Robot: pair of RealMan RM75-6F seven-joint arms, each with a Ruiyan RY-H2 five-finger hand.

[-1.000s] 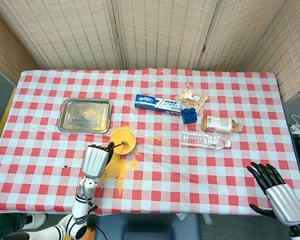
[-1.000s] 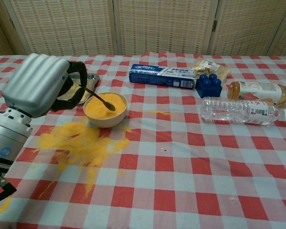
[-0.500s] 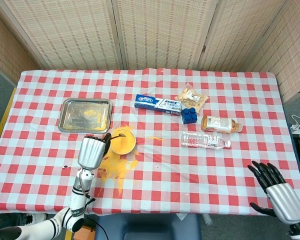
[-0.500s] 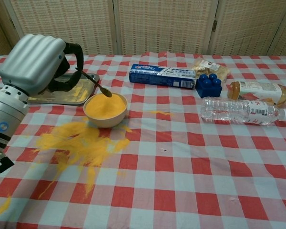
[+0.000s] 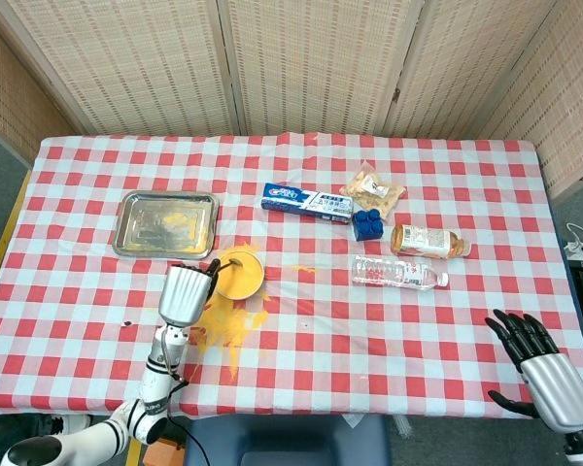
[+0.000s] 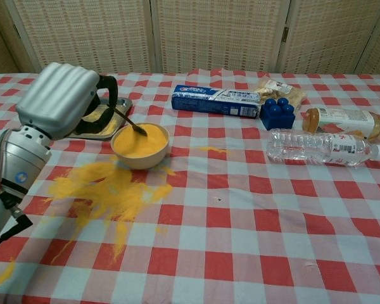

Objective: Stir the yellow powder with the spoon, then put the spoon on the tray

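Observation:
A white bowl (image 6: 139,145) (image 5: 239,275) full of yellow powder stands left of centre on the checked cloth. My left hand (image 6: 60,101) (image 5: 185,294) holds a dark spoon (image 6: 128,121), whose tip dips into the powder toward the bowl's back. The metal tray (image 5: 166,223) (image 6: 96,124) lies behind the bowl, dusted with yellow powder. My right hand (image 5: 546,373) hovers open at the table's near right corner, away from everything.
Spilled yellow powder (image 6: 104,193) covers the cloth in front of the bowl. Further right lie a toothpaste box (image 6: 215,101), a blue block (image 6: 278,113), a snack bag (image 6: 279,90), a clear bottle (image 6: 323,147) and an orange drink bottle (image 6: 345,120).
My left hand lifted the spoon to the bowl's back-left rim, then came right and down again, so the spoon tip is back in the powder. The right hand barely moved.

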